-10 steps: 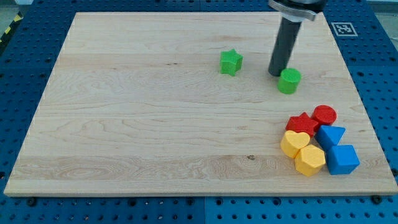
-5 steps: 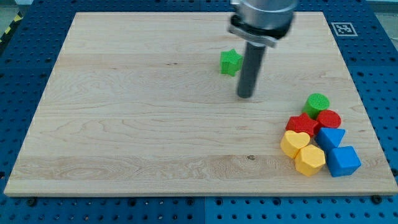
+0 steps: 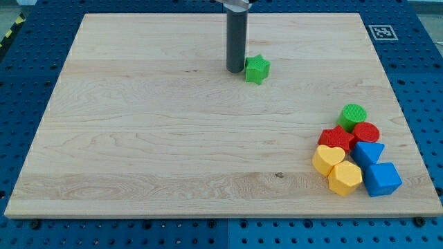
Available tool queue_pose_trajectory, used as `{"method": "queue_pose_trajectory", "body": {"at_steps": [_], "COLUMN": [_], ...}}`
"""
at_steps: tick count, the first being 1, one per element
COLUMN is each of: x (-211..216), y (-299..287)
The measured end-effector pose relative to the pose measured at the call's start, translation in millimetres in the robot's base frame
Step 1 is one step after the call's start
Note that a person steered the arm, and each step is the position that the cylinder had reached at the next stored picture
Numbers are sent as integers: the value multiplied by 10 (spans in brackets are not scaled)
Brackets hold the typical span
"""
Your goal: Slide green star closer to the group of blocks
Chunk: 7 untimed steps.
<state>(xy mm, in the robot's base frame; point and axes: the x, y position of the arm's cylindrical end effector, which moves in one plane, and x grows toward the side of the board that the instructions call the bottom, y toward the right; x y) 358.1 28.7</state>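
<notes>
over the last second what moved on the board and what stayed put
My tip swung from beside the green cylinder toward the view's left and now sits just left of the green star. The green cylinder was pushed down-right to join the group beside the red cylinder. The green star and the other red, yellow and blue blocks stayed put.

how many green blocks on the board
2. The green star sits near the view's top centre, with my tip just to its left. The green cylinder tops the group at the view's lower right. None looks hidden.
</notes>
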Motion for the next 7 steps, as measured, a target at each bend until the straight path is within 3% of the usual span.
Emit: {"method": "queue_pose_trajectory", "body": {"at_steps": [5, 7], "x": [-19, 154], "y": [1058, 1211]}}
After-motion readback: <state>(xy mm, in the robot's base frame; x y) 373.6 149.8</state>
